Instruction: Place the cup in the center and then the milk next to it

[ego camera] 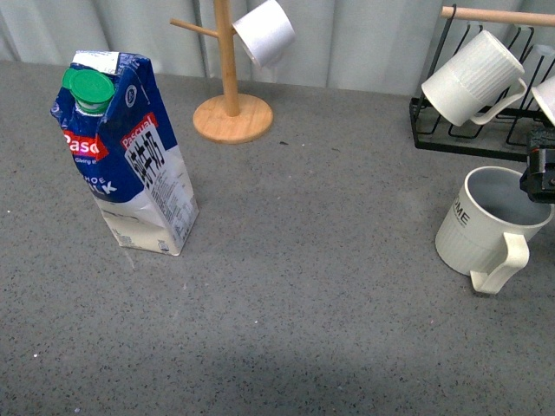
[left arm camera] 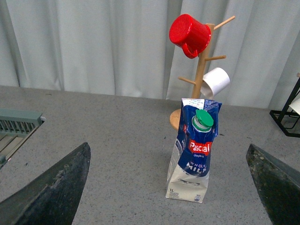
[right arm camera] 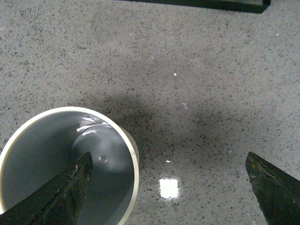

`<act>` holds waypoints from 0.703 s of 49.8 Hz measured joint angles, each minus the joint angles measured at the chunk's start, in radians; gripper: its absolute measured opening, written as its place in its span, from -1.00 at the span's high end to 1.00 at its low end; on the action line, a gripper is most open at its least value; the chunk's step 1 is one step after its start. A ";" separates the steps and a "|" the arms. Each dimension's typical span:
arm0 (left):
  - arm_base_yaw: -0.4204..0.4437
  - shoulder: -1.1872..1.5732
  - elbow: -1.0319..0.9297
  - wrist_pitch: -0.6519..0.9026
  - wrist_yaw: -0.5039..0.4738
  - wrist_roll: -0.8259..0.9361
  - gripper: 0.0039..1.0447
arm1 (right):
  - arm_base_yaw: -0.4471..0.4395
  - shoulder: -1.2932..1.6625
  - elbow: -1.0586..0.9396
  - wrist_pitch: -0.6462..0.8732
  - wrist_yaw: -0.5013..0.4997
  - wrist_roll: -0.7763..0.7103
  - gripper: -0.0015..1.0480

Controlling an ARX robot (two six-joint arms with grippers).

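The cup [ego camera: 486, 227], cream-white and ribbed with a grey inside and a big loop handle, stands upright at the table's right side. My right gripper [ego camera: 539, 178] shows only partly at the right edge, over the cup's far rim. In the right wrist view the right gripper [right arm camera: 168, 157] is open, one finger [right arm camera: 61, 197] over the cup's grey inside [right arm camera: 47, 154], the other outside it above the table. The milk [ego camera: 130, 156], a blue-and-white carton with a green cap, stands dented at the left. My left gripper [left arm camera: 168, 154] is open, short of the milk [left arm camera: 193, 152], touching nothing.
A wooden mug tree [ego camera: 230, 104] at the back holds a small white cup [ego camera: 264, 33] and a red mug [left arm camera: 190, 35]. At the back right, a black rack [ego camera: 460, 139] carries ribbed white mugs [ego camera: 473, 82]. A grey grille [left arm camera: 18, 123] lies left of the milk.
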 joint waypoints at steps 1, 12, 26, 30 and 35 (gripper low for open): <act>0.000 0.000 0.000 0.000 0.000 0.000 -0.88 | 0.001 0.007 0.007 -0.010 0.000 0.006 -0.82; 0.000 0.000 0.000 0.000 0.000 0.000 -0.88 | 0.017 0.043 0.046 -0.079 -0.005 0.048 -0.45; 0.000 0.000 0.000 0.000 0.000 0.000 -0.88 | 0.023 0.048 0.056 -0.127 -0.012 0.085 0.60; 0.000 0.000 0.000 0.000 0.000 0.000 -0.88 | 0.023 0.048 0.058 -0.133 -0.012 0.092 0.84; 0.000 0.000 0.000 0.000 0.000 0.000 -0.88 | 0.023 0.048 0.065 -0.140 -0.022 0.100 0.98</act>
